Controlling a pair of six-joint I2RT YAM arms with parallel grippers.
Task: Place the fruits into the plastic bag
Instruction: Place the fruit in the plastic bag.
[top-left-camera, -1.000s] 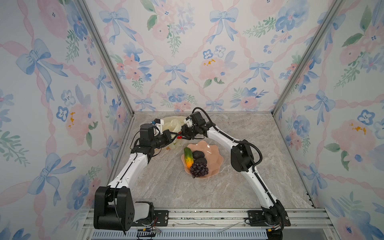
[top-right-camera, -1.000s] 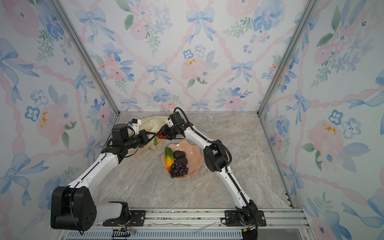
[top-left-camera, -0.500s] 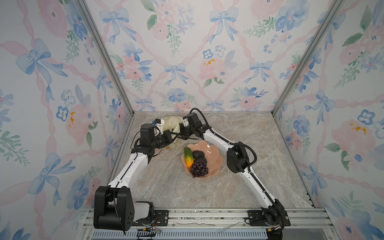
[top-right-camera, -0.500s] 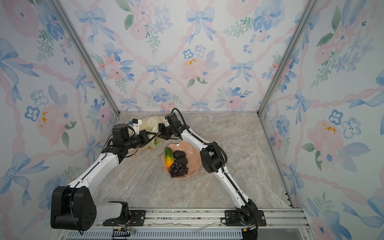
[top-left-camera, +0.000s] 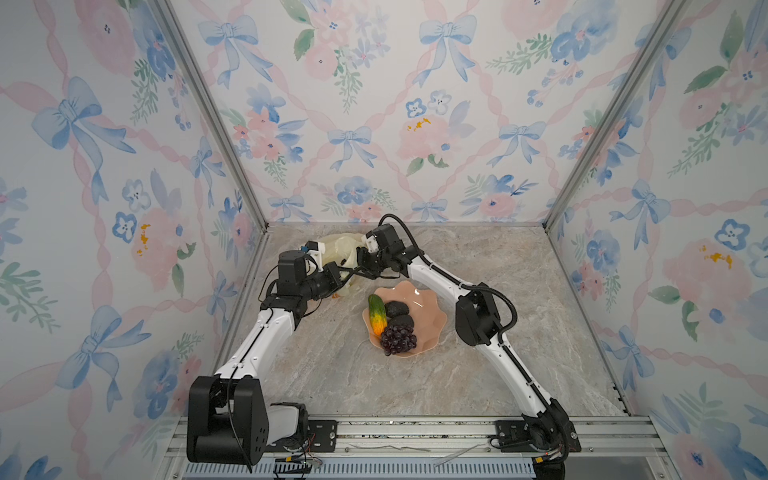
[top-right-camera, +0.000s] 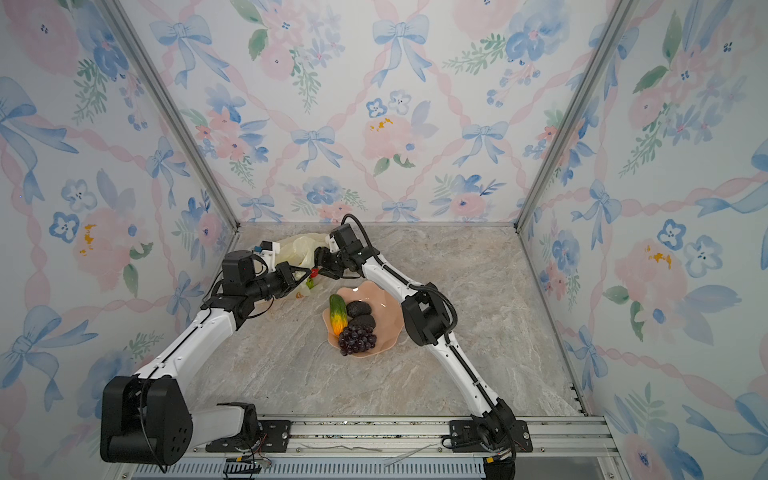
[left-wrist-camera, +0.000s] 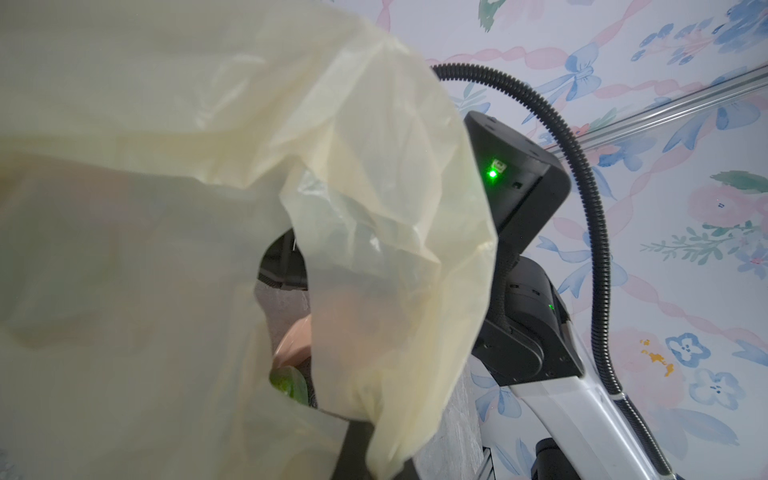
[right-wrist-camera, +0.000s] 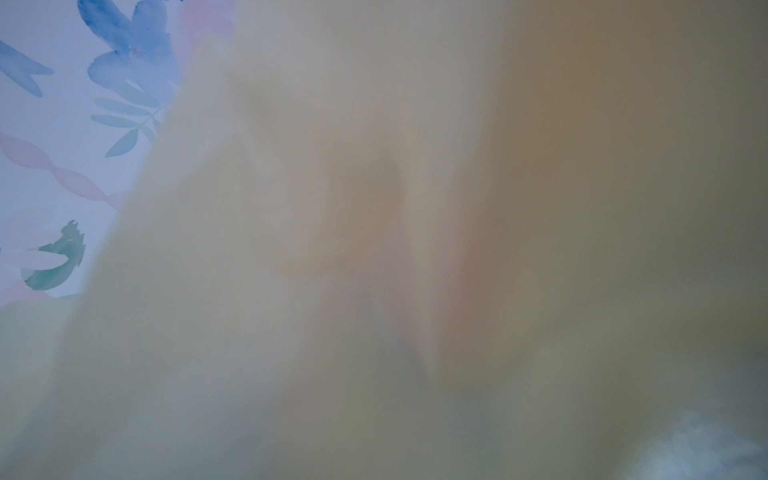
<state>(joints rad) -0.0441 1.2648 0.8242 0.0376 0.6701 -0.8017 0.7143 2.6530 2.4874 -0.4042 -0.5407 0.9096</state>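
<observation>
The right gripper (top-left-camera: 363, 266) is found shifted farther from the pink bowl (top-left-camera: 430, 307) than a second ago, into the plastic bag (top-left-camera: 340, 249) mouth; its finger spread cannot be told. The bag, pale yellow, crinkled and translucent, is held just beyond the bowl's far rim, clamped by the left gripper (top-left-camera: 345, 273).
</observation>
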